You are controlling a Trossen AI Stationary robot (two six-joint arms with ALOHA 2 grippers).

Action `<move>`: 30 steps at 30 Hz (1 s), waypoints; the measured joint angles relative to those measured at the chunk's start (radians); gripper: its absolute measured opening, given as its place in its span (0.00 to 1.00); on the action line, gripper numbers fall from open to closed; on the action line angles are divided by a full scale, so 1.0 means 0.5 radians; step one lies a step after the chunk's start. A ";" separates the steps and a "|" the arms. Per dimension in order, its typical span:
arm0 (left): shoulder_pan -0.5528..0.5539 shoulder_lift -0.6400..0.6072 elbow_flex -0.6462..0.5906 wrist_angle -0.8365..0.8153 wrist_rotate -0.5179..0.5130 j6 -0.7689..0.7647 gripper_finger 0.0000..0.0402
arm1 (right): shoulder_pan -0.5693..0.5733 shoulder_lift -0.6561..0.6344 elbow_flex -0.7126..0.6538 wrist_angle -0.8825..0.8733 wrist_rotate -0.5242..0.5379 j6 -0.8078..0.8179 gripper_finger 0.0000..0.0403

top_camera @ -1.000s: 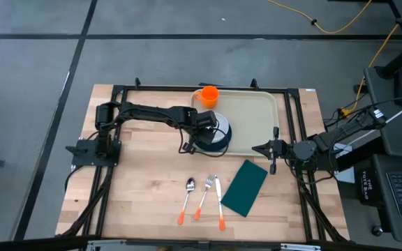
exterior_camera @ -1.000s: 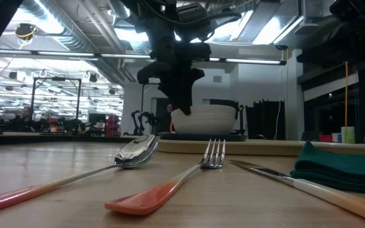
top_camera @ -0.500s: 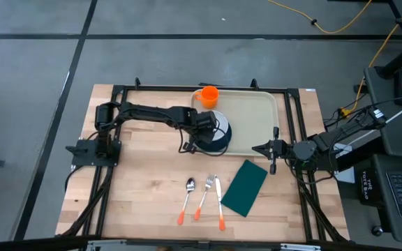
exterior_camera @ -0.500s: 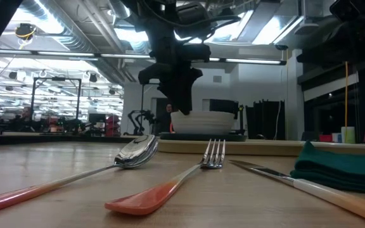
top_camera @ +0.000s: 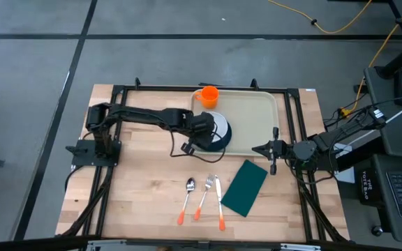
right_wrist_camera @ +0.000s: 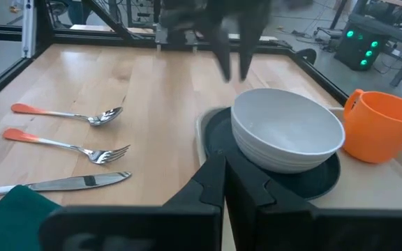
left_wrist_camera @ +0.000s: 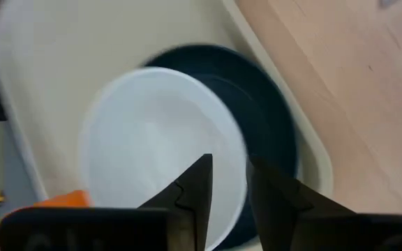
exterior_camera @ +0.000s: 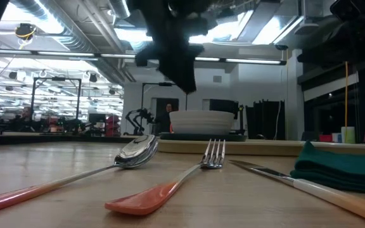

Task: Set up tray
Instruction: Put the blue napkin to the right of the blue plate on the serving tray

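The tray [top_camera: 257, 118] lies at the table's far edge, with a white bowl [right_wrist_camera: 287, 137] stacked on a dark plate [right_wrist_camera: 326, 178] in its near left corner and an orange cup [top_camera: 208, 95] at its far left corner. The left gripper [left_wrist_camera: 227, 183] hangs just above the bowl's near rim, its fingers a little parted and holding nothing. The right gripper [right_wrist_camera: 226, 183] waits off the tray's near right corner, fingers pressed together; a spoon [top_camera: 186, 198], fork [top_camera: 204, 195], knife [top_camera: 219, 200] and green napkin [top_camera: 245, 187] lie in front of the tray.
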 joint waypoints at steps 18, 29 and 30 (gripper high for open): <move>-0.013 -0.560 -0.005 -0.364 0.027 -0.528 0.00 | 0.000 0.000 0.000 -0.006 -0.238 -0.056 0.03; -0.408 -0.830 -0.789 0.113 -0.238 -1.106 0.00 | 0.000 -0.001 0.000 0.072 -0.226 -0.062 0.03; -0.452 -0.859 -0.866 0.208 -0.252 -1.155 0.00 | 0.000 -0.001 0.000 0.074 -0.225 -0.061 0.03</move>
